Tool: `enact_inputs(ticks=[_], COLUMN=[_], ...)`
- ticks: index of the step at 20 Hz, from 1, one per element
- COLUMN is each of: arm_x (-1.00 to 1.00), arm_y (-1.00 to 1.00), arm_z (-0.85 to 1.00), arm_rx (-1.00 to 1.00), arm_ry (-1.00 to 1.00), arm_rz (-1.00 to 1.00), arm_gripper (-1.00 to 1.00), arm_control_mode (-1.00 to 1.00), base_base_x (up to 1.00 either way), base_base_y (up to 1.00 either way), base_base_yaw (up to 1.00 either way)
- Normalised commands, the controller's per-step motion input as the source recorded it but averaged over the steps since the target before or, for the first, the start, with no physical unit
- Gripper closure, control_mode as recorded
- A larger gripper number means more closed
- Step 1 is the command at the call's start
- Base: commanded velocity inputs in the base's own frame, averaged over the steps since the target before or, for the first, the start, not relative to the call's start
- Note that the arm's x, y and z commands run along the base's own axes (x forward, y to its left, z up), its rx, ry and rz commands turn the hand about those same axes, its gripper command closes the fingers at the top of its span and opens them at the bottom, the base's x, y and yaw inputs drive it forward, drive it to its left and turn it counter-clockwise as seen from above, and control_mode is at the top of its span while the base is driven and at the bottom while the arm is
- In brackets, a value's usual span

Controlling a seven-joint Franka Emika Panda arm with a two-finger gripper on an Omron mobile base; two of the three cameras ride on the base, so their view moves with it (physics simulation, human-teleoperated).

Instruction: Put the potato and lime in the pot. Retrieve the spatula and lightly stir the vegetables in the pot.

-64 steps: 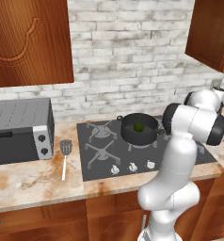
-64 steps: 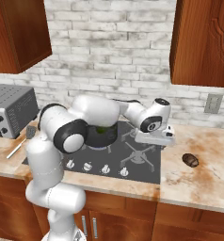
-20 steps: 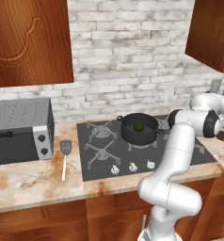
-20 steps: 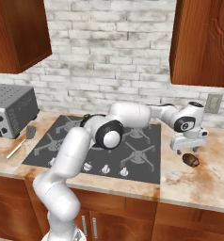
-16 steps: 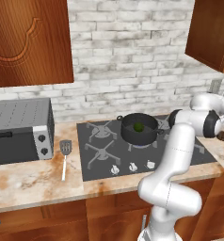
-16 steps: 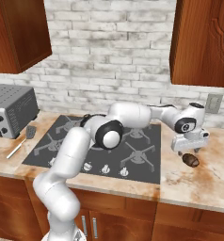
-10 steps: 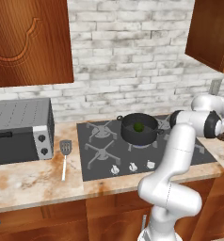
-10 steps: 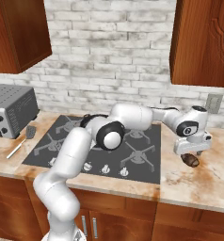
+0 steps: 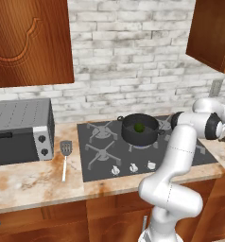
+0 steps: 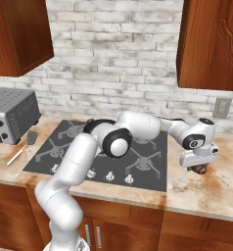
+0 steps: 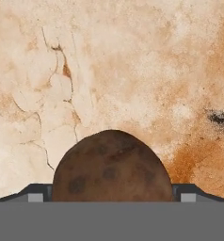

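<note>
Since the earlier frames the arm has swung from above the stove out to the right and come down, so that the claw now sits low over the potato at the right of the right base view. The potato lies on the marbled surface, just right of the black stove. In the hand view the potato occupies the lower centre of the frame, with one grey fingertip at its left flank and the other at its right. The jaws stand only the potato's width apart, one snug against each side of it; the potato looks gripped.

The lime rests inside the pot, at the centre of the left base view, on the middle burner of the stove. The spatula lies flat on the surface at the left of that frame, head toward the wall, between the stove and the grey toaster oven. Wooden cabinets hang in the upper corners, against a pale brick wall.
</note>
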Motion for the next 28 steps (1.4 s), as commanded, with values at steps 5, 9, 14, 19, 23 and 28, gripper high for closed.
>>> enact_inputs(ticks=[5,9,14,19,23,28], arm_x=[-0.05,-0.27,-0.81,-0.61,-0.30,-0.06], arm_y=[0.00,0.13,0.57,0.66,0.87,1.00], arm_z=[0.00,0.12,0.66,0.94,0.82,0.76], arm_rx=[0.00,0.00,0.00,0.00,-0.01,-0.06], arm_ry=[-0.03,-0.11,-0.46,-0.38,-0.04,0.03], arm_rz=[0.00,0.00,0.02,0.01,0.17,0.19], arm_gripper=[1.00,1.00,1.00,1.00,1.00,1.00], arm_control_mode=[-1.00,-1.00,-1.00,-1.00,-1.00,-1.00], base_base_x=[0.00,0.00,0.00,0.00,0.00,0.00], base_base_y=[0.00,0.00,0.00,0.00,0.00,0.00], base_base_yaw=[0.00,0.00,0.00,0.00,0.00,0.00])
